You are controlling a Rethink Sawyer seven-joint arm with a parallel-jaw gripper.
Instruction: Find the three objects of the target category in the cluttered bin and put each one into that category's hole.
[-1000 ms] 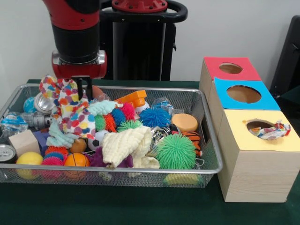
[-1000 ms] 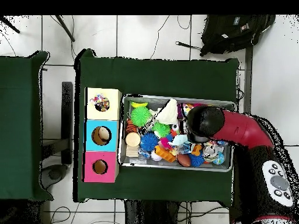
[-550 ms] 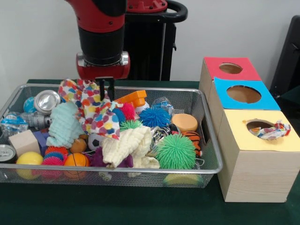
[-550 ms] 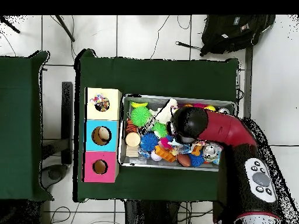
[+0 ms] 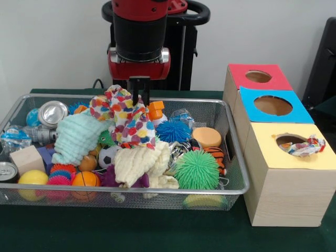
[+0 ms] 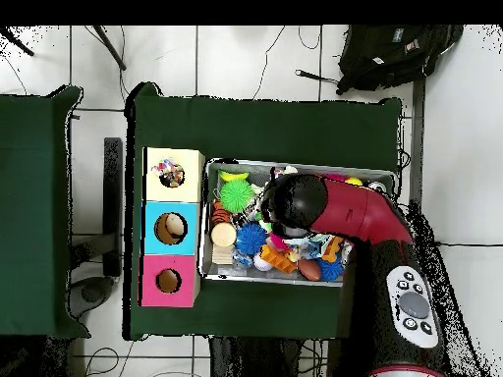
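My gripper (image 5: 139, 98) hangs over the back middle of the wire bin (image 5: 231, 132), shut on a white cloth with coloured dots (image 5: 126, 119). The cloth is lifted and drapes down onto the pile. A mint cloth (image 5: 77, 137) lies to its left, and a cream cloth (image 5: 140, 164) lies in front. The yellow-topped box (image 5: 294, 152) has a colourful cloth (image 5: 304, 145) stuffed in its hole. In the overhead view the red arm (image 6: 300, 203) covers the gripper and the held cloth above the bin (image 6: 295, 164).
A blue-topped box (image 5: 273, 105) and a red-topped box (image 5: 258, 77) stand behind the yellow one, right of the bin. The bin holds spiky balls, a green one (image 5: 197, 169), cans (image 5: 52, 113), a wooden block (image 5: 26, 159) and small sports balls.
The arm has swept rightward in the front view, from the bin's left end to its middle, dragging the dotted cloth along. The mint cloth now lies uncovered at the left.
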